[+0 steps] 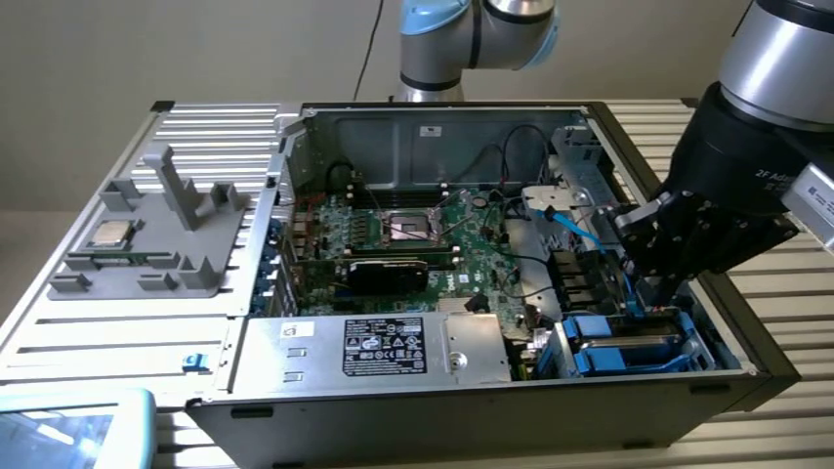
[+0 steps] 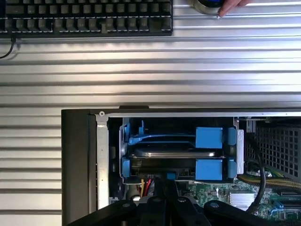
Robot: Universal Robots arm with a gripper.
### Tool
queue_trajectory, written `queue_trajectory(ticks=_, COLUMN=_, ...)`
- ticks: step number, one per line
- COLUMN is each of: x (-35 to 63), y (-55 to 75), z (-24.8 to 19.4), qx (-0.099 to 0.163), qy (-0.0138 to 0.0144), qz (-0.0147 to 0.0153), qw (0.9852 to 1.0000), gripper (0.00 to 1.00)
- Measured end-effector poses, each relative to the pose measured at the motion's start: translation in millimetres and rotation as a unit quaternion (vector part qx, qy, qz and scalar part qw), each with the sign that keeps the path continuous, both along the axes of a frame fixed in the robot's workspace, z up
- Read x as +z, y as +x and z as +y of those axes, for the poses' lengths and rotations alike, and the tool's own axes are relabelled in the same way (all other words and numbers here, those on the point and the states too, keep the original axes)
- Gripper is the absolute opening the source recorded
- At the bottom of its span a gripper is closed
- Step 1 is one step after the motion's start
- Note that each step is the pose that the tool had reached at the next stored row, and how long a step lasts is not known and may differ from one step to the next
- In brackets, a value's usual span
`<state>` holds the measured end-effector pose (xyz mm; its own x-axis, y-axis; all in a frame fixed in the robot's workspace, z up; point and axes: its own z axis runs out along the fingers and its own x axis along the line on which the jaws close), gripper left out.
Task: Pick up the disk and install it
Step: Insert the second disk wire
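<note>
The disk [image 1: 626, 344] lies in the drive bay at the front corner of the open computer case [image 1: 261, 410], on the exterior view's right. It is a flat silver drive clipped in a bright blue frame. In the wrist view the disk [image 2: 169, 153] sits level between the blue frame's tabs [image 2: 209, 138]. My gripper [image 1: 644, 298] hangs just above the bay, slightly toward the motherboard side. Its black fingers [image 2: 164, 193] are pressed together, and their tips end at the disk's near edge with nothing between them. Whether they touch the frame I cannot tell.
A motherboard [image 1: 417, 234] fills the case floor, with a silver power supply box [image 1: 378, 347] in front and a blue cable [image 1: 573, 230] near the bay. A grey fixture [image 1: 156, 244] carries a processor chip [image 1: 111, 233]. On the ribbed table lies a keyboard [image 2: 84, 16], with a hand [image 2: 230, 5] beyond it.
</note>
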<state>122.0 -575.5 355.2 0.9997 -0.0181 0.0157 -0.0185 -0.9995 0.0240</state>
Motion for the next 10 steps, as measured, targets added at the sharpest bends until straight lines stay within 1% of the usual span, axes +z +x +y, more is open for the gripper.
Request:
queue_trajectory(ticks=2, x=-3.5, y=-0.1, z=-0.9, qx=0.003, qy=0.0004, qz=-0.0001, qw=1.0, gripper=0.11)
queue_trajectory(ticks=4, x=-6.0, y=-1.3, z=-1.9, qx=0.005, qy=0.0009, qz=-0.0009, qw=1.0, gripper=0.11)
queue_trajectory(ticks=7, x=-9.6, y=-1.9, z=-3.9, qx=0.009, qy=0.0031, qz=-0.0018, qw=1.0, gripper=0.11)
queue_trajectory(ticks=10, x=-13.9, y=-2.3, z=-5.0, qx=0.012, qy=0.006, qz=-0.0024, qw=0.9999, gripper=0.11)
